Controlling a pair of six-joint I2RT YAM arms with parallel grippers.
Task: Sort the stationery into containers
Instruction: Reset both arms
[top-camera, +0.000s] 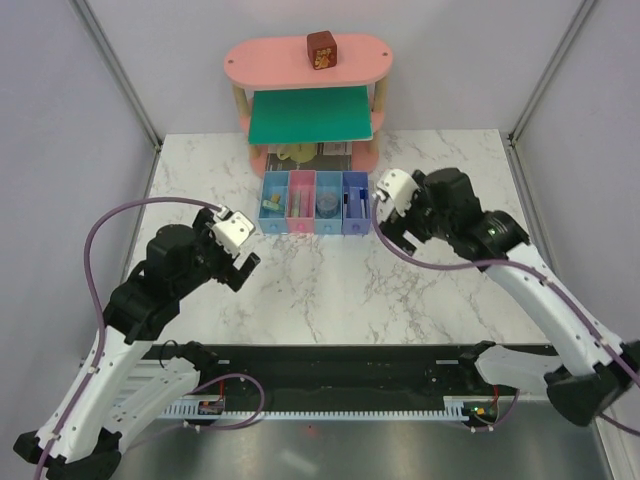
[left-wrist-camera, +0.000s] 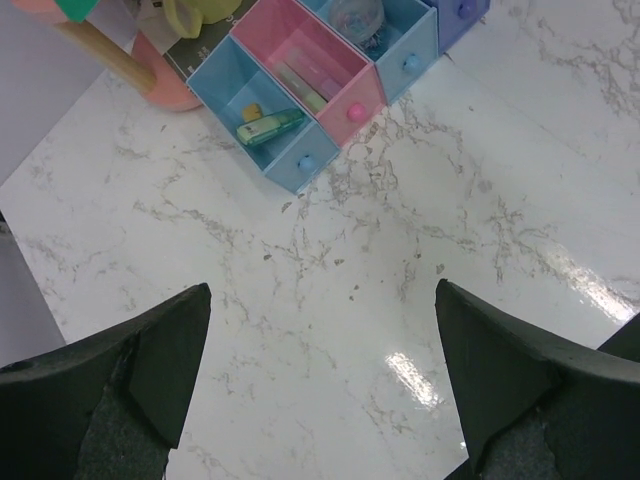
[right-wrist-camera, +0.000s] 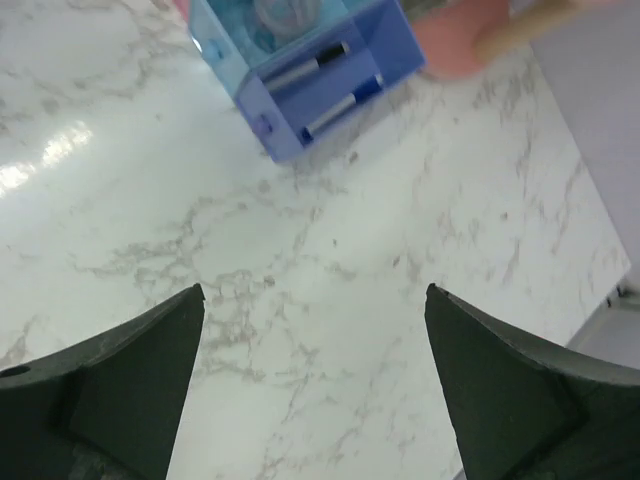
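Left gripper and right gripper hanging, jaws wide apart, both empty.
Overhead: bin row sitting ahead, between them. Left wrist: mint-green marker lying in light blue bin, ahead. Right wrist: thin black pen lying in violet-blue bin, ahead.

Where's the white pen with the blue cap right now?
The white pen with blue cap lies inside the violet-blue bin, the rightmost one in the top view, alongside the thin black pen.
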